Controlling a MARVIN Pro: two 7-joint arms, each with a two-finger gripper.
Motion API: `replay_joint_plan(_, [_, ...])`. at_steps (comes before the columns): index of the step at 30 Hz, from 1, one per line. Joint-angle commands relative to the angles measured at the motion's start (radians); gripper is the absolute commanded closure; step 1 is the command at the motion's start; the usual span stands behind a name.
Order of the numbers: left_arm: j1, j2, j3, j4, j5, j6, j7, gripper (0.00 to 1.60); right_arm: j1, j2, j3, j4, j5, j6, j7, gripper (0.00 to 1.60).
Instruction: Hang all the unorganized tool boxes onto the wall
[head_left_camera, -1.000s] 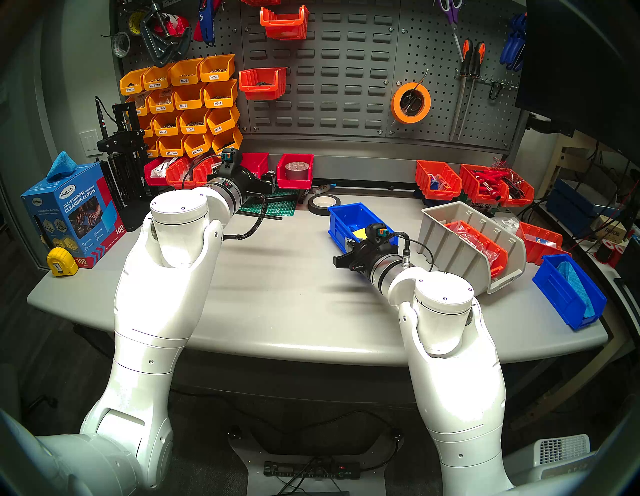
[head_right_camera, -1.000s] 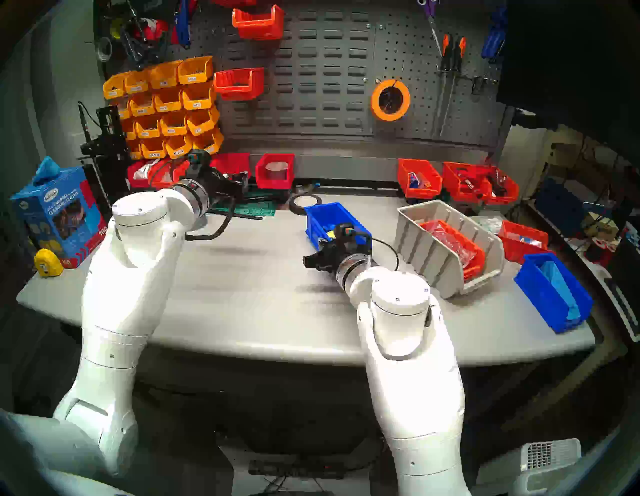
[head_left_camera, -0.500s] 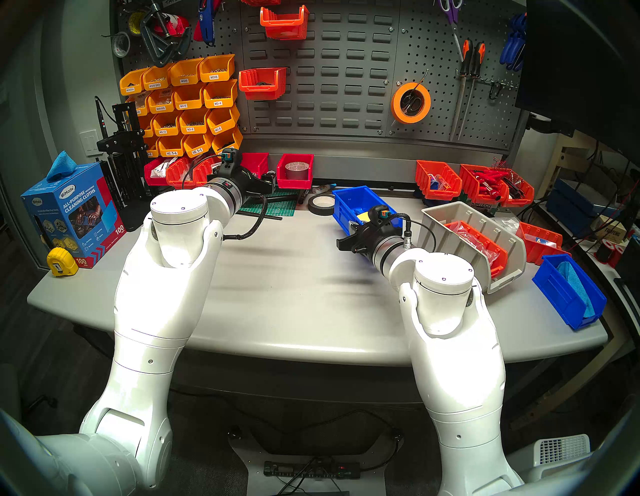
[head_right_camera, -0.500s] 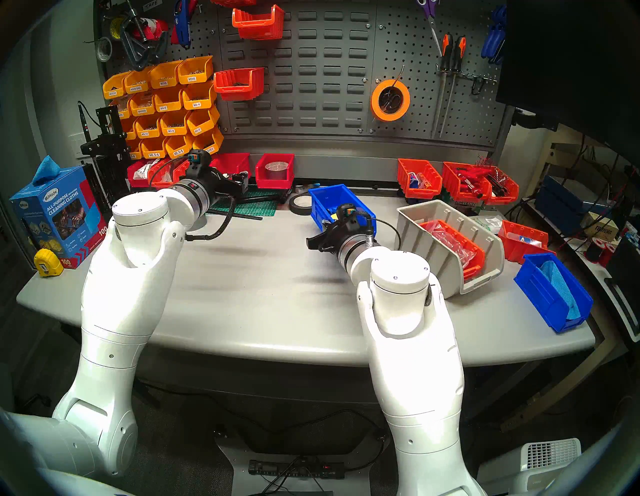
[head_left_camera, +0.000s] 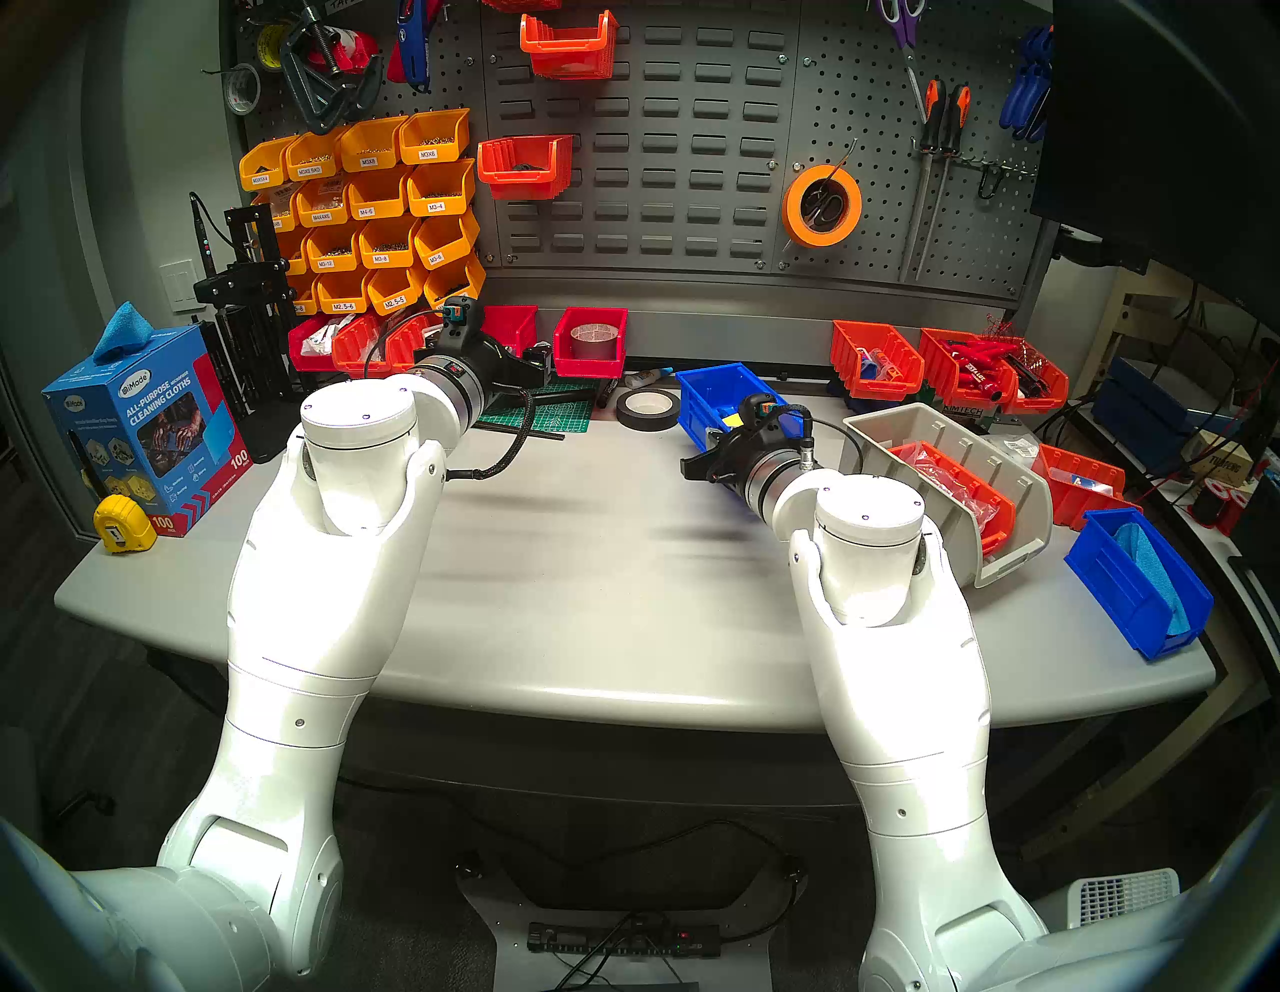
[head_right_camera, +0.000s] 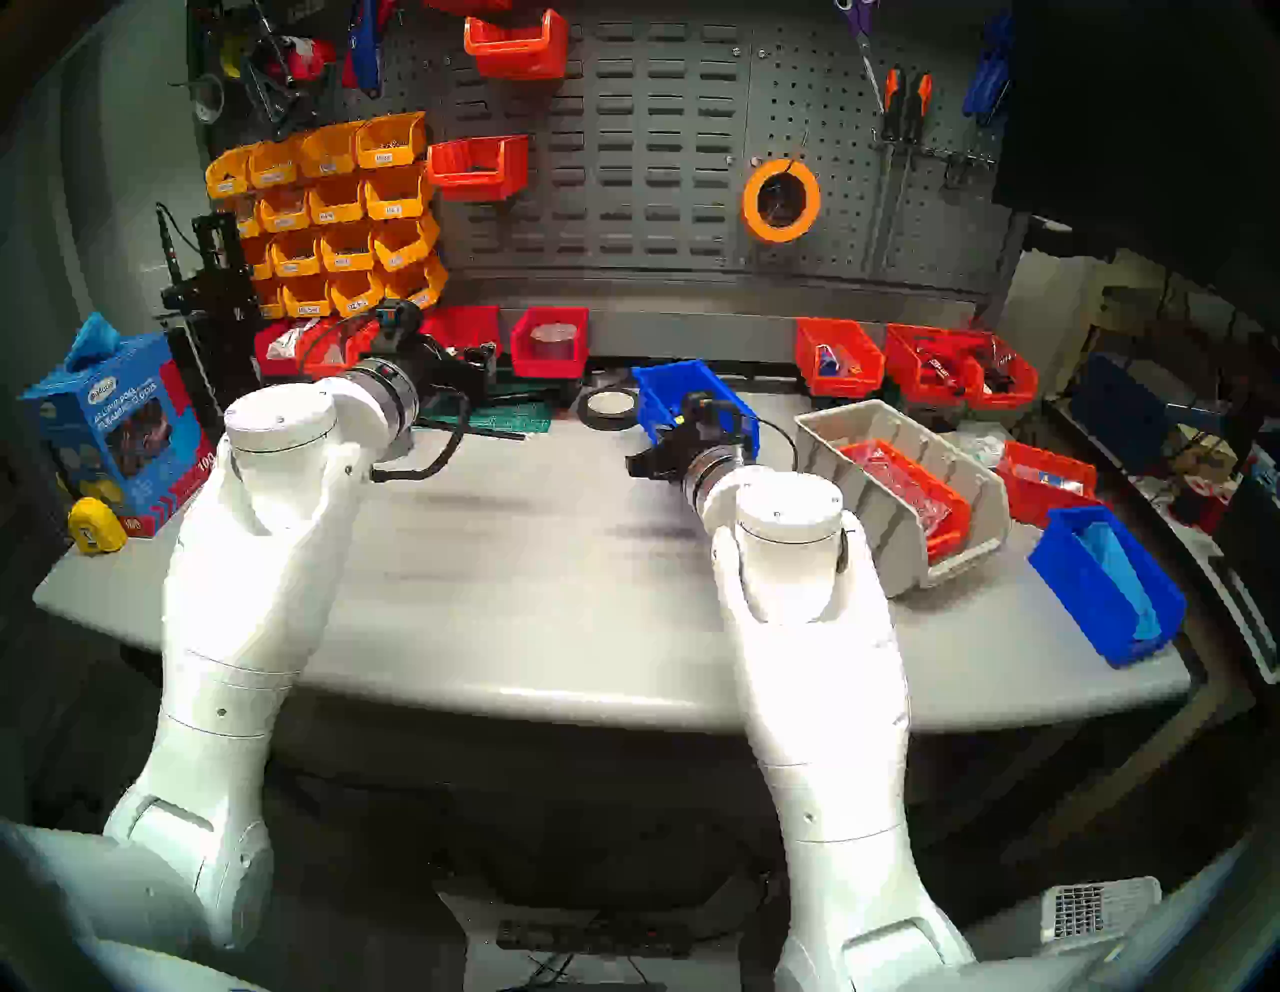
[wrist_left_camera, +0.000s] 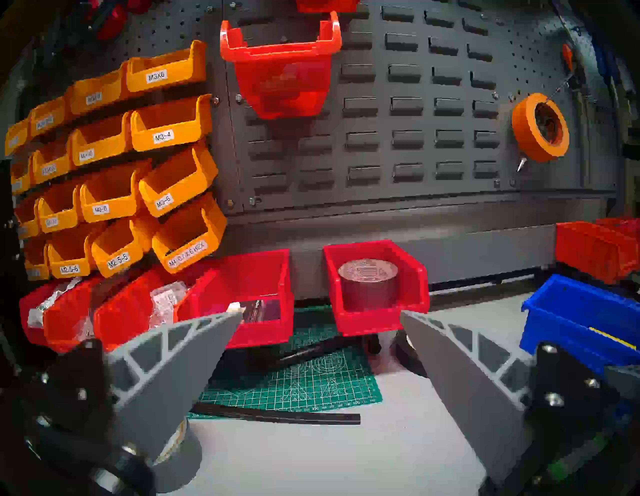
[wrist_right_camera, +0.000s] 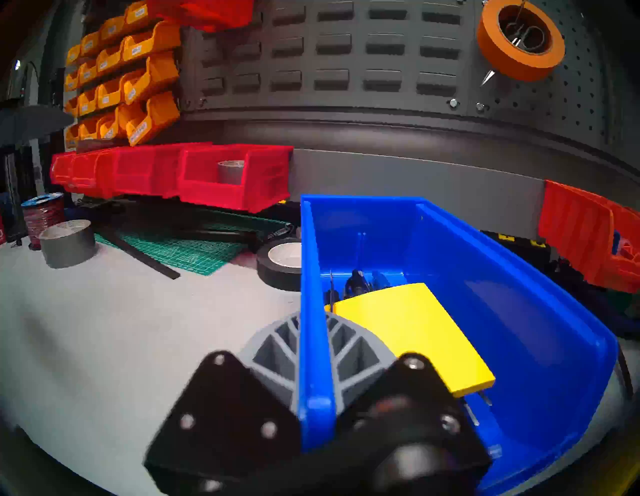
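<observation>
The right claw (wrist_right_camera: 313, 367) is clamped on one thin side wall of the blue bin (wrist_right_camera: 450, 263), which sits near the bench (head_left_camera: 589, 589) back edge, just below the wall (head_left_camera: 658, 152). Gripped so far off-centre, the smooth hard plastic could twist or slip, and a tilt may spill the flat yellow pad (wrist_right_camera: 412, 332). The hanging lip might miss the louvred slots. The left claw (wrist_left_camera: 320, 317) hangs apart, empty.
</observation>
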Motion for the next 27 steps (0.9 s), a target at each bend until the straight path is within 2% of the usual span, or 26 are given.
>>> replay_joint_plan(1, [-0.018, 0.0, -0.002, -0.013, 0.001, -0.007, 0.0, 0.0, 0.107, -0.03, 0.014, 0.004, -0.003, -0.044, -0.005, 1.6])
replay_joint_plan(13, [-0.019, 0.003, 0.0, -0.013, -0.005, -0.008, 0.004, 0.0, 0.211, -0.091, 0.045, 0.111, -0.002, -0.076, -0.036, 1.6])
replay_joint_plan(27, [-0.019, 0.007, 0.003, -0.013, -0.011, -0.008, 0.009, 0.0, 0.335, -0.103, 0.083, 0.271, -0.01, -0.126, -0.053, 1.6])
